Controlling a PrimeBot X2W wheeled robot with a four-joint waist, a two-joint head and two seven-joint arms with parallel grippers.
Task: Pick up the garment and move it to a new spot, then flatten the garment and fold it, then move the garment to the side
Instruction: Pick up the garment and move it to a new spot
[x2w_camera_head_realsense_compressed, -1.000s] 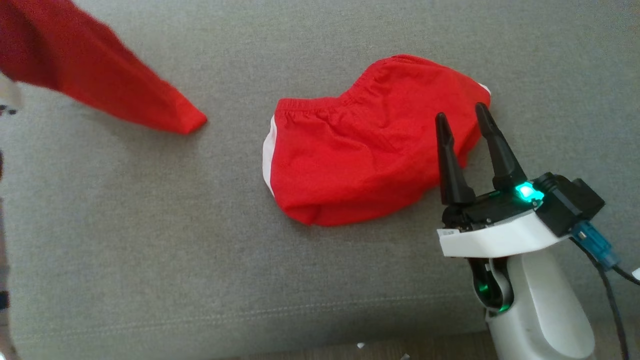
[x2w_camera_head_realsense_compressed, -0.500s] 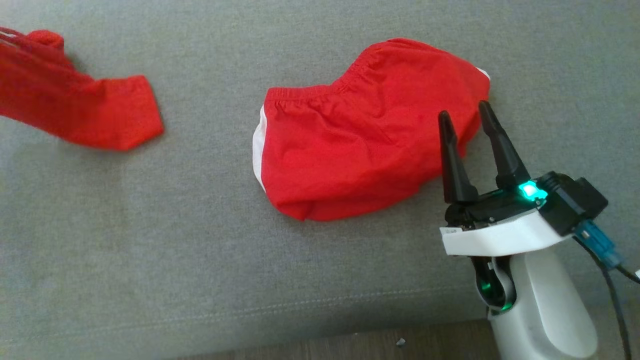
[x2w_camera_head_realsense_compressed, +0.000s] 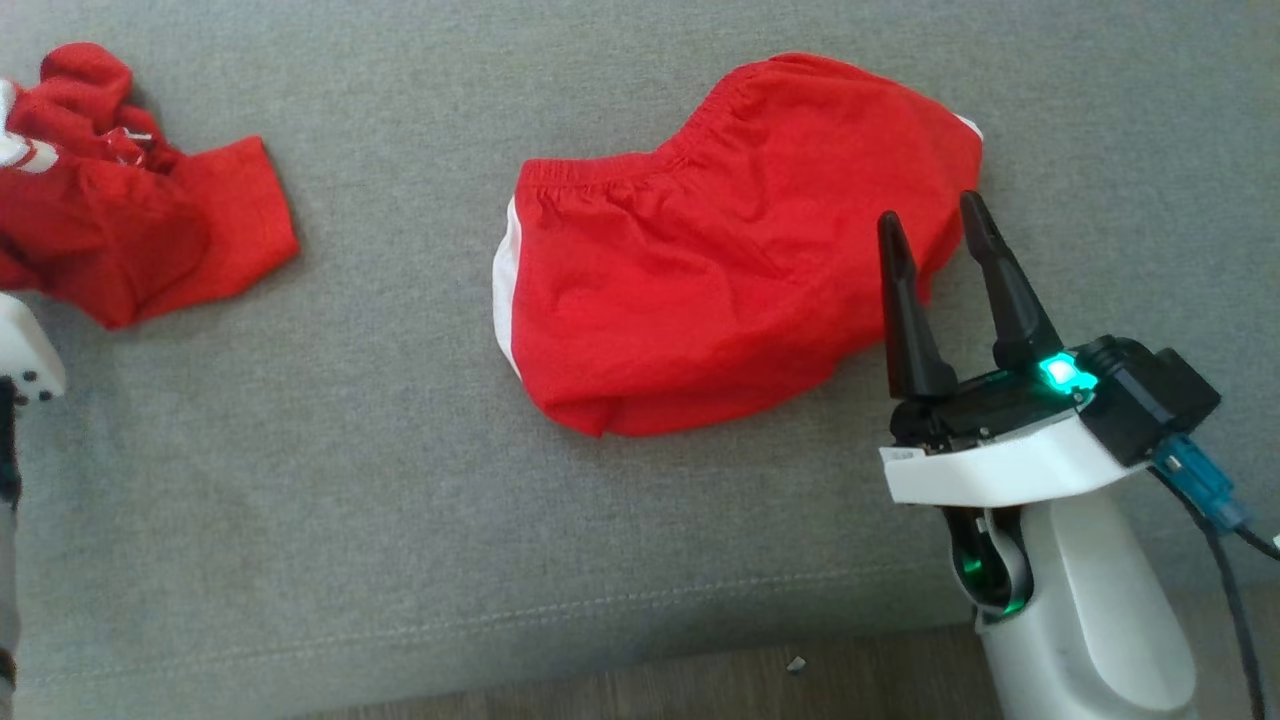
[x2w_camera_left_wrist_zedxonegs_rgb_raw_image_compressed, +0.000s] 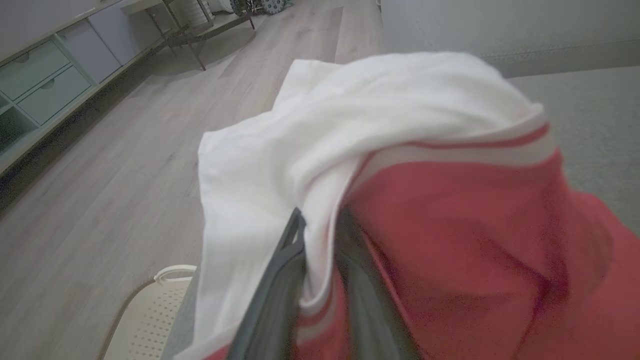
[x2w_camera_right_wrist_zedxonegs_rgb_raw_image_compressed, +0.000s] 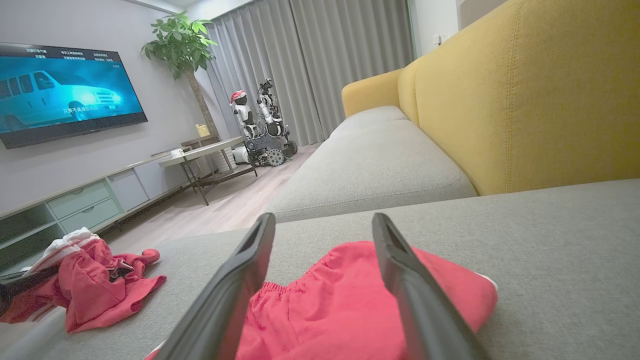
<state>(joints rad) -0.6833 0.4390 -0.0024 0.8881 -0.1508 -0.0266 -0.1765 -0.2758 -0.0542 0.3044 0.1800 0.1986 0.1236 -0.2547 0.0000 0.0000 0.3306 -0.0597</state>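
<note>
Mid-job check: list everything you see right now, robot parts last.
crumpled garment: one, red and white, left end of seat, in left claw
shorts: one, red with white trim, middle of seat
sofa seat: one, grey, under both
sofa back: one, yellow, behind seat
television: one, lit blue, wall
plant: one, green, by curtains
curtains: one set, grey, far wall
other robot: one, dark and white, before curtains
left claw: one, dark, shut on crumpled garment
right claw: one, dark, open, by shorts' right edge

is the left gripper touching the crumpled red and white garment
Touching. The left wrist view shows the left gripper shut on the garment, with white fabric pinched between its two fingers.
</note>
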